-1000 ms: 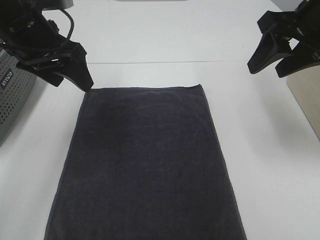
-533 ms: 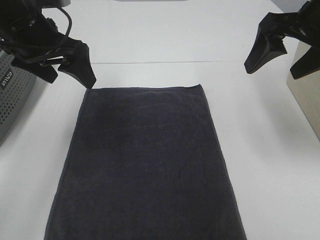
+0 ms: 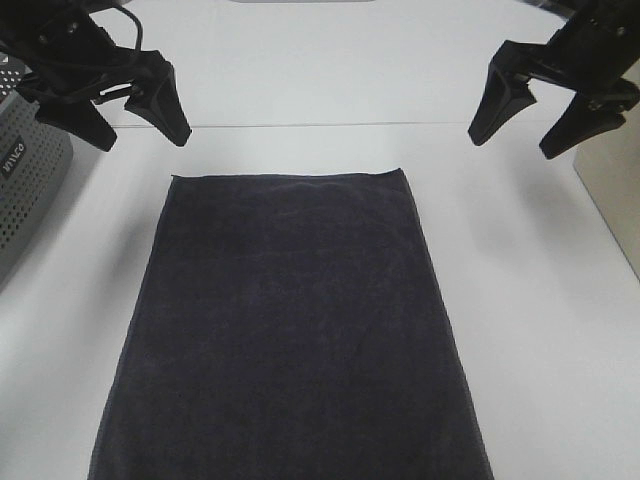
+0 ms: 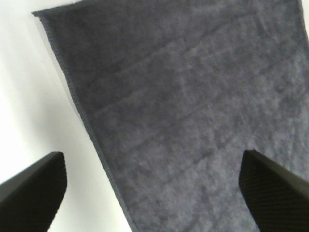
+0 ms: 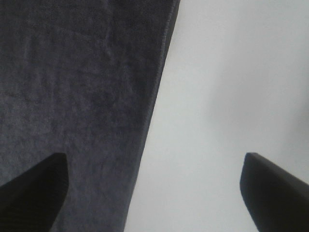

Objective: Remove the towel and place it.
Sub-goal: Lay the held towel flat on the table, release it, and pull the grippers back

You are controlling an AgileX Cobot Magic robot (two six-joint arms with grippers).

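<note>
The dark navy-charcoal towel (image 3: 290,330) lies flat and spread out on the white table (image 3: 540,330), its far edge near the table's middle and its near end cut off by the view's bottom. It also shows in the left wrist view (image 4: 193,106) and the right wrist view (image 5: 77,106). My left gripper (image 3: 138,128) is open and empty, raised above the table just beyond the towel's far left corner. My right gripper (image 3: 518,137) is open and empty, raised to the right of the towel's far right corner.
A grey perforated box (image 3: 25,190) stands at the table's left edge. A beige box (image 3: 615,190) stands at the right edge. A seam (image 3: 330,125) runs across the table behind the towel.
My left gripper has moved away from the towel's far left corner and opened wider. My right gripper has opened and shifted left toward the towel.
</note>
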